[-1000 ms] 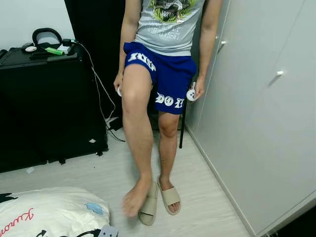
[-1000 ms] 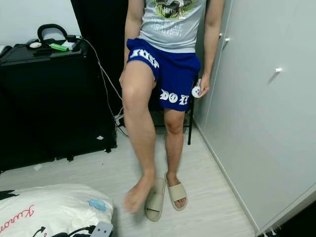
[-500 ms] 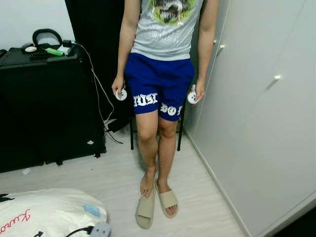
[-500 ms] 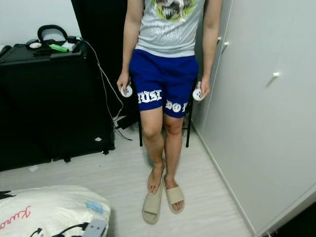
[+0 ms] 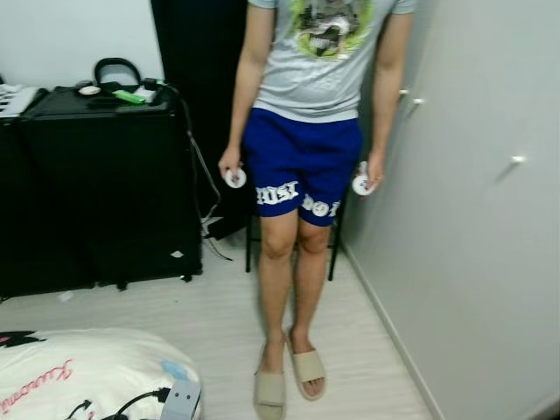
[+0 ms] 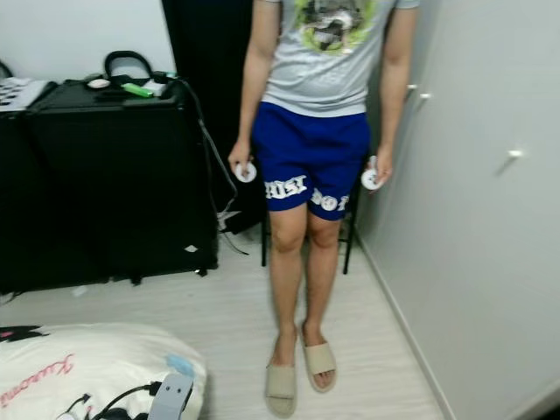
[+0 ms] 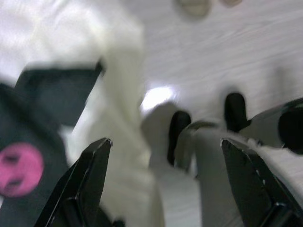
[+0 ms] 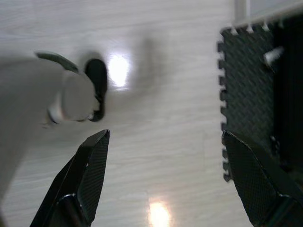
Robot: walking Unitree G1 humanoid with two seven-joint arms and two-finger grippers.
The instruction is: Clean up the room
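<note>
A white duvet (image 5: 87,372) with red lettering lies on a bed at the lower left. A black cable and a grey block (image 5: 181,399) on my own arm show in front of it, beside a small light-blue print (image 5: 172,368). My left gripper (image 7: 164,142) hangs open over that white fabric (image 7: 113,94) and the dark and pink figure printed on it. My right gripper (image 8: 165,137) hangs open above bare pale floor (image 8: 161,71). Neither holds anything.
A person (image 5: 306,114) in a grey shirt, blue shorts and beige slippers (image 5: 306,372) stands ahead, holding white controllers. A black cabinet (image 5: 105,192) with headphones (image 5: 118,70) is at the left, white wardrobe doors (image 5: 481,219) at the right. A black foam mat (image 8: 255,94) lies by my right side.
The person has lowered the raised leg and now stands on both feet in the slippers. The whole picture has shifted to the right, so the camera has moved.
</note>
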